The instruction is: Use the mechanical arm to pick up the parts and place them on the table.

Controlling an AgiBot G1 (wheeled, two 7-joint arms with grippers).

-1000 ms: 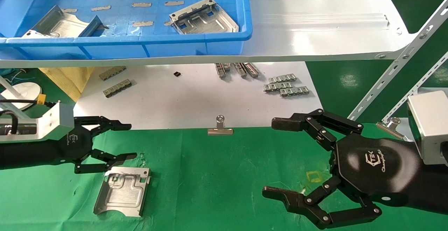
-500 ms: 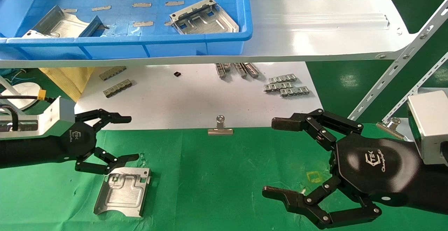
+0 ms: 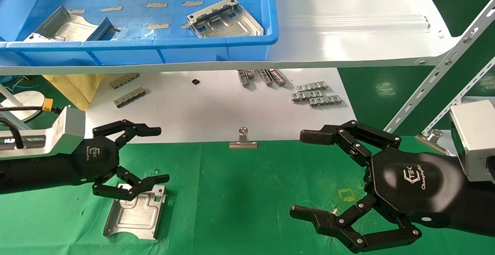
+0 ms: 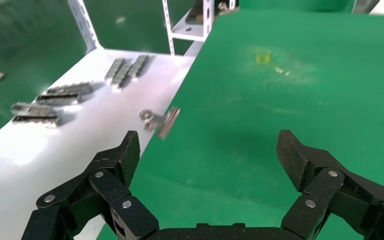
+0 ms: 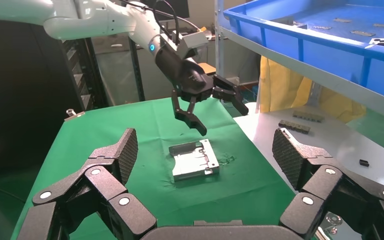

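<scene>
Part flat on table — unheld

Three silver parts show, one flat on the green desk and two in the one blue bin, along with two grippers and two binder clips.

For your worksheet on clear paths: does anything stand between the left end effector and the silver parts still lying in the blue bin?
Yes. The bin's front wall and the white shelf under it rise between the open left end effector and both parts.
</scene>
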